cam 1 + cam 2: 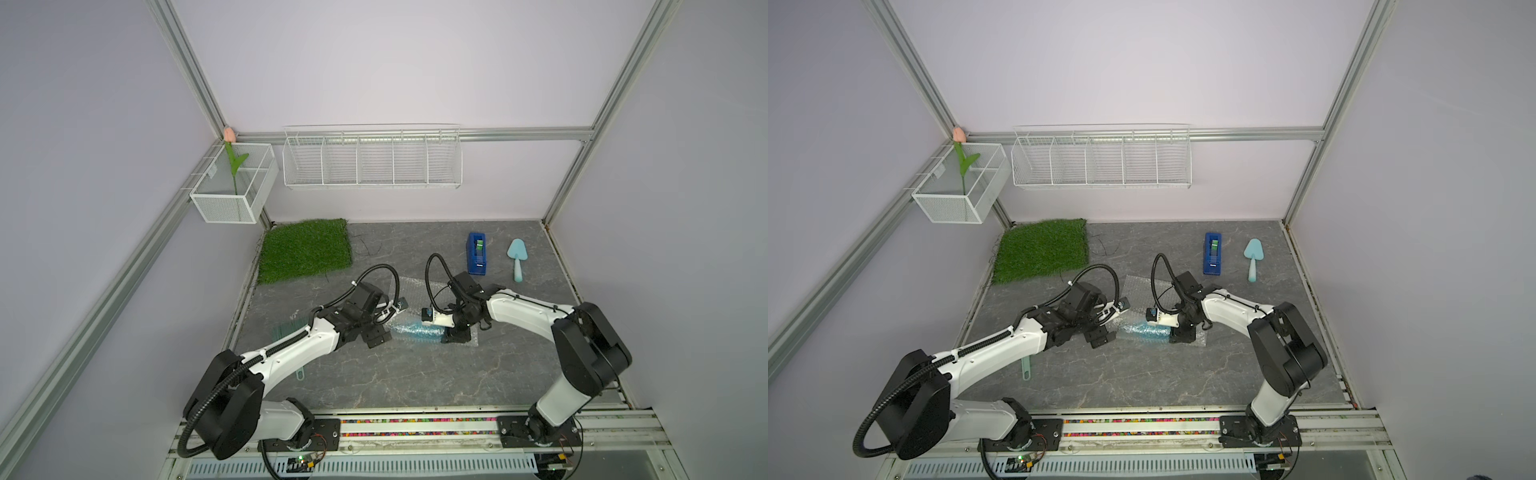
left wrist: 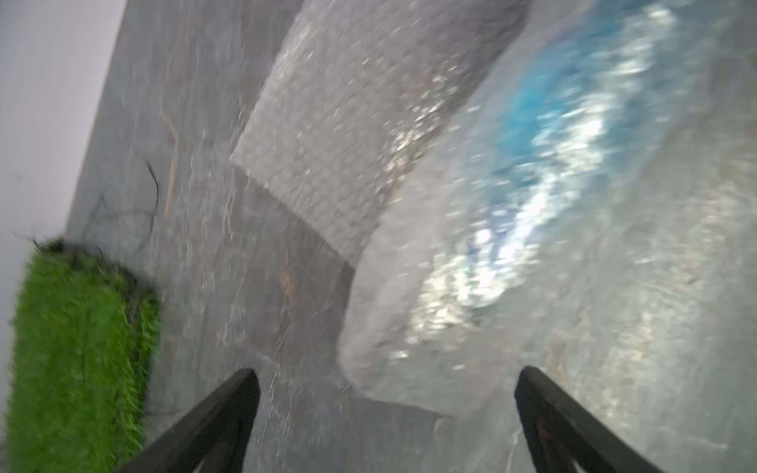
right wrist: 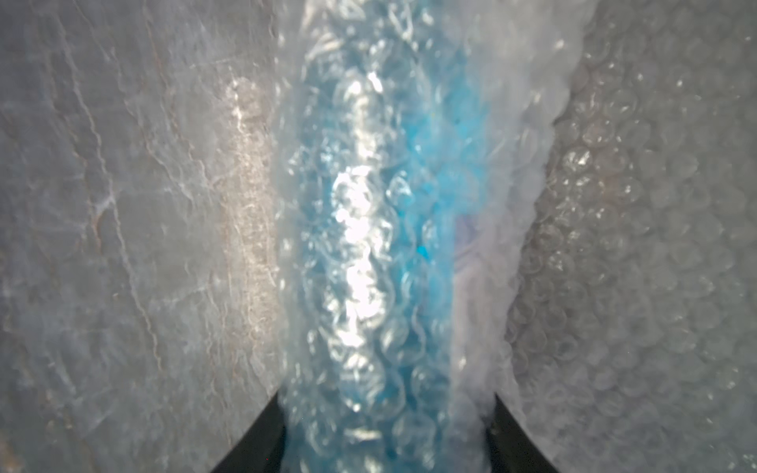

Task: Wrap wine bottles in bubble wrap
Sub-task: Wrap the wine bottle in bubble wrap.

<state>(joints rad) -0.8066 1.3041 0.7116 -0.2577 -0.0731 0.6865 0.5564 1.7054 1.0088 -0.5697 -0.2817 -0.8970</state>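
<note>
Near the middle of the bench (image 1: 415,386), between the two arms: wine bottle (image 1: 417,330), lying on its side, showing blue through the bubble wrap (image 1: 411,291) rolled around it. Behind the roll, toward the back wall: flat loose part of the same sheet, resting on the bench. At the roll's end nearer the right arm: right end effector (image 1: 453,334), clamped on the wrapped bottle; in the right wrist view, one dark finger pressed against each side of the wine bottle (image 3: 368,245). At the opposite end: left end effector (image 1: 378,336), spread wide, holding nothing; in the blurred left wrist view, end of the bubble wrap (image 2: 409,348) just ahead of the gap between the two fingers. Farther back on the bench: green grass mat (image 1: 305,249) in the left rear corner, dark blue tape dispenser (image 1: 476,253) and pale blue trowel (image 1: 516,257) side by side at the right, well apart from the bottle.
</note>
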